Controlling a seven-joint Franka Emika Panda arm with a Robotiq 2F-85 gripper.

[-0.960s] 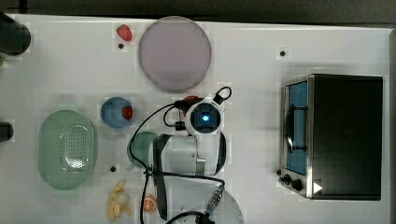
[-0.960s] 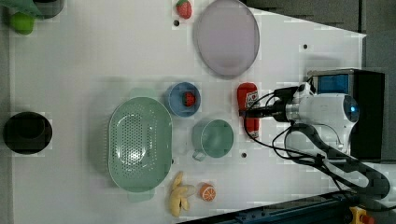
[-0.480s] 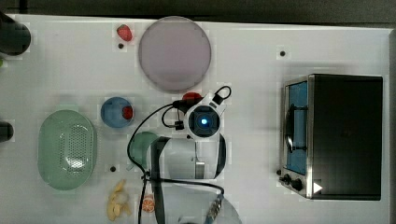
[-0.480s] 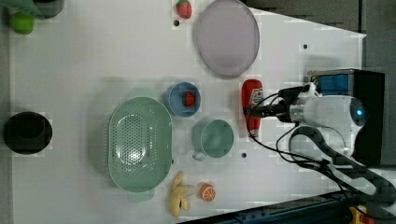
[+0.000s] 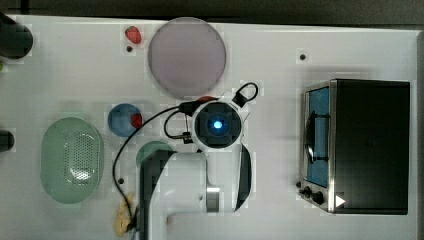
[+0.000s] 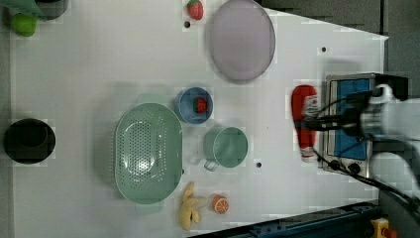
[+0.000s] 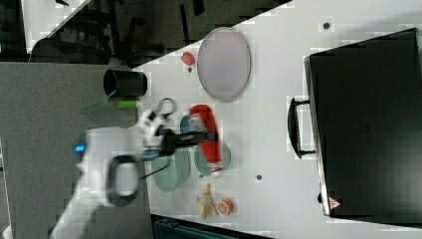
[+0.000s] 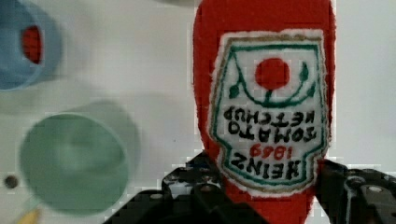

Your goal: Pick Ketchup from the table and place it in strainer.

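The ketchup [image 6: 303, 116] is a long red bottle with a white label and a white end. My gripper [image 6: 311, 123] is shut on it across its narrow part, holding it level above the table. In the wrist view the label of the ketchup [image 8: 266, 107] faces the camera, and dark fingers [image 8: 198, 184] press on both sides of the bottle. The right view shows the ketchup [image 7: 206, 134] held over the teal cup. The strainer [image 6: 148, 153] is a pale green oval basket, empty, toward the left view's left. In the top view the strainer [image 5: 72, 160] lies far left of the arm.
A blue bowl [image 6: 190, 105] with a small red thing and a teal cup [image 6: 226, 147] stand between gripper and strainer. A grey-pink plate [image 6: 241, 39], a strawberry [image 6: 195, 9], a toaster oven [image 5: 360, 145], a banana [image 6: 190, 212], an orange half [image 6: 219, 204] and a black cup [image 6: 28, 141] are around.
The jaws have closed on the ketchup. The bottle has left the table and shifted with the gripper toward the left view's right.
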